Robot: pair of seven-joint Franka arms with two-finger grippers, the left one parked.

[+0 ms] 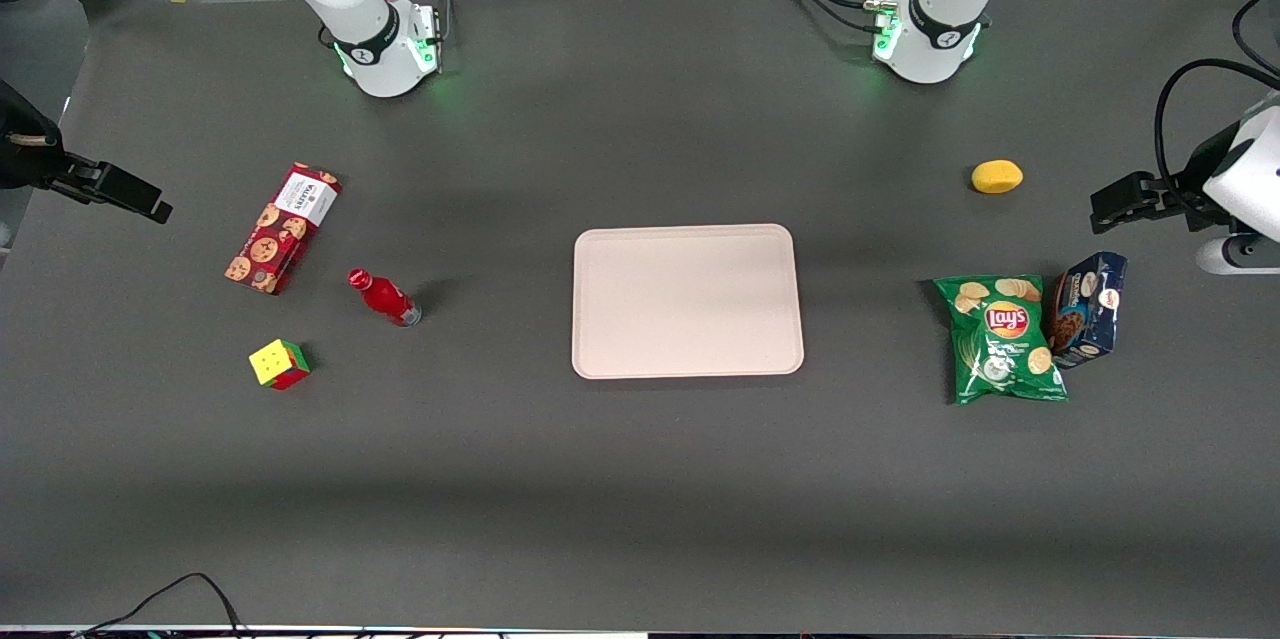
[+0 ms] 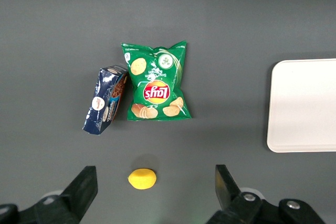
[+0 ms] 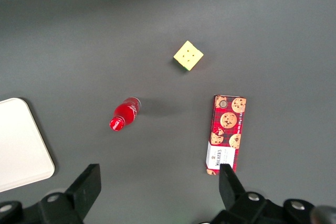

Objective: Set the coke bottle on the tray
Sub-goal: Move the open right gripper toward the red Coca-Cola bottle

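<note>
Dark grey matting [image 1: 640,479] covers the whole table, flat and unmarked, with cables and rack hardware along its edge by the arm bases.

Nearest the front camera on my end of the table lies the cube [image 1: 279,363], yellow face up, resting apart from everything else. Slightly farther from the camera stands the bottle [image 1: 384,297]: all red, red cap, clearish base, resting on the mat between the cube and the tray [image 1: 688,301]. It is well apart from the tray, touching nothing. The tray sits at the middle of the table, pale pink-beige, bare on its surface. Farther again from the camera than the cube lies the cookie box [image 1: 282,228], flat on the mat, near the bottle but not touching it.

My gripper [image 1: 118,191] is held out at the working arm's end of the table, raised above the mat, pointing in toward the table from beside the cookie box. In the wrist view my gripper [image 3: 157,192] looks straight down; my two fingers [image 3: 84,188] are spread wide with only bare mat between them, holding nothing. The bottle [image 3: 124,115] lies ahead of the fingertips, clear of both and nearer one finger than the other, with the tray's [image 3: 21,142] corner off to its side.
</note>
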